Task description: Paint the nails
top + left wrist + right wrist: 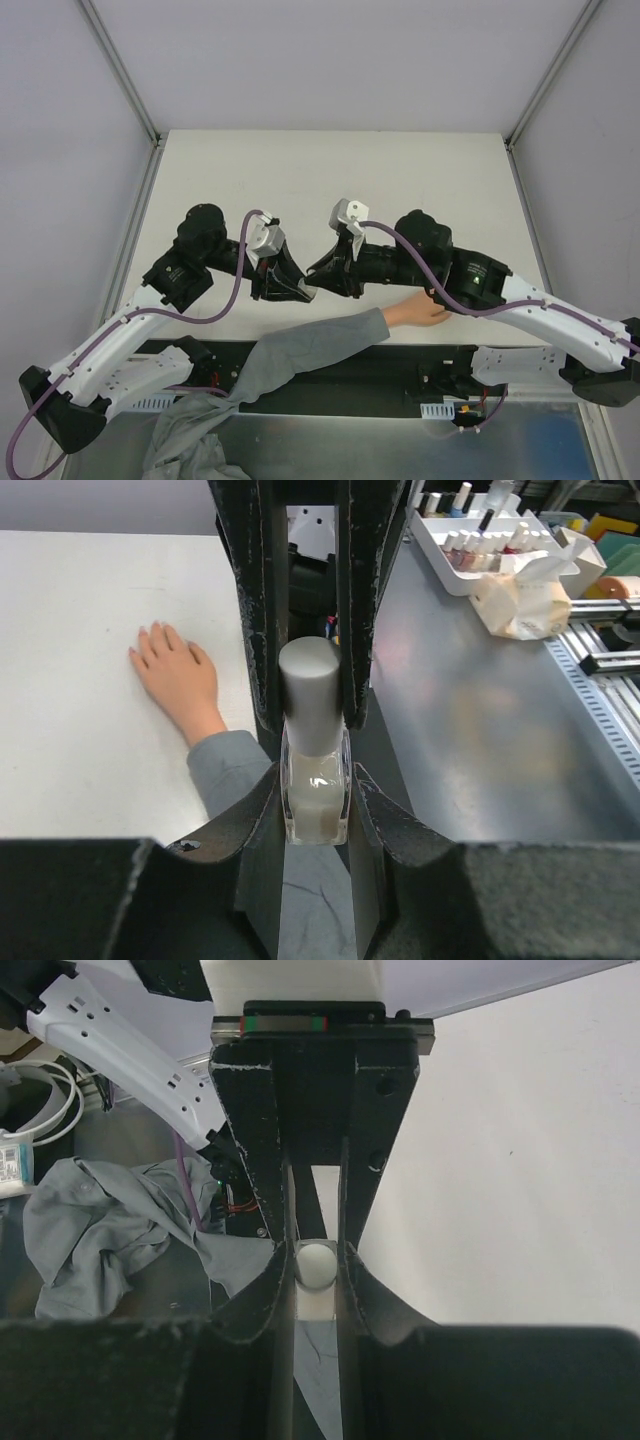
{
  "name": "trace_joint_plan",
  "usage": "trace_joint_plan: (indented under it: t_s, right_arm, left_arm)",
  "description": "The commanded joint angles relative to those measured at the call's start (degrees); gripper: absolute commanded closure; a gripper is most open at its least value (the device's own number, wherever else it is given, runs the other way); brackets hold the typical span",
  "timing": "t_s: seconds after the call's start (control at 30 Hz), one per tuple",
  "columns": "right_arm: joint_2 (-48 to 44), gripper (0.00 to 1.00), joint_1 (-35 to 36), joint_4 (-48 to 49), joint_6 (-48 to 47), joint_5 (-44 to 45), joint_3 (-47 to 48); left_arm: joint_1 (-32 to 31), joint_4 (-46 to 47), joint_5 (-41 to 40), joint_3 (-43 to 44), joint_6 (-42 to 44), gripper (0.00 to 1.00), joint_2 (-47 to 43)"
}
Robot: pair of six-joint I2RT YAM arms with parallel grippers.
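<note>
Jaws of the left gripper are clamped on the glass body of the polish bottle. Those of the right gripper close on a pale round end, probably the bottle's grey cap, though that wrist view is too tight to be sure. The two grippers meet nose to nose above the near part of the white table.

Hazards, largest item first:
- **Table:** if the cap comes free while the bottle is tipped, polish could run onto the surface.
- **Grey sleeve:** it lies just below the joined grippers in the top view, so a drip or a dropped cap would likely land on cloth.
- **Hand:** it lies palm down at the near edge, its fingertips at the edge of the right arm's wrist in the top view, so a wide swing of that arm could knock it.
- **Bottle:** smooth glass held on two narrow faces may turn with the cap instead of staying put, or slip out.
- **Nails:** they sit at the fingertips, apart from both grippers and unpainted as far as can be seen. Each is far smaller than a gripper finger, so a small brush error would mark skin.
</note>
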Motion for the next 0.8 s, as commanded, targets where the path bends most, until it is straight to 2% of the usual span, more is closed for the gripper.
trace_joint_plan:
  t_s: [0.0,0.03,0.07,0.1,0.13,0.17,0.23,0.47,0.7,0.77]
  right_arm:
    - [2.0,0.86,-0.1,-1.2,-2.8,-0.8,1.3]
    - [1.9,0.76,-0.2,-1.9,-0.8,1.2,2.1]
    - [1.9,0.53,-0.1,-3.6,0.5,5.7,3.7]
    - [1.9,0.44,-0.1,-5.1,2.5,8.4,5.2]
    - [2.1,0.4,-0.1,-7.2,5.7,11.3,6.9]
    - [2.4,0.31,0.2,-11.5,7.7,17.5,10.4]
    - [2.6,0.24,0.7,-14.9,13.3,23.5,12.9]
    - [4.8,0.25,3.3,-24.0,25.8,35.1,18.7]
    - [11.8,0.26,5.8,-26.5,27.6,38.9,23.8]
    - [12.7,0.3,5.9,-25.5,27.6,38.9,23.8]
  left_arm:
    - [-0.6,7.1,6.9,2.1,-1.6,1.0,0.2]
    - [-0.6,7.1,6.1,2.0,-1.6,1.0,0.2]
    - [-0.6,7.1,5.6,1.8,-1.6,1.0,0.2]
    - [-0.6,7.1,4.7,1.7,-1.4,1.0,0.1]
    - [-0.6,6.8,2.3,1.6,-1.1,1.0,-0.1]
    - [-0.6,6.4,0.7,1.5,-0.9,1.0,-0.2]
    - [-0.6,5.2,-3.4,1.6,-0.2,1.0,-0.4]
    - [-0.6,2.4,-12.6,1.8,2.1,1.0,-1.3]
    - [-0.6,2.0,-18.2,1.6,2.3,1.0,-2.2]
    - [-0.6,2.0,-17.9,1.6,2.3,1.0,-2.3]
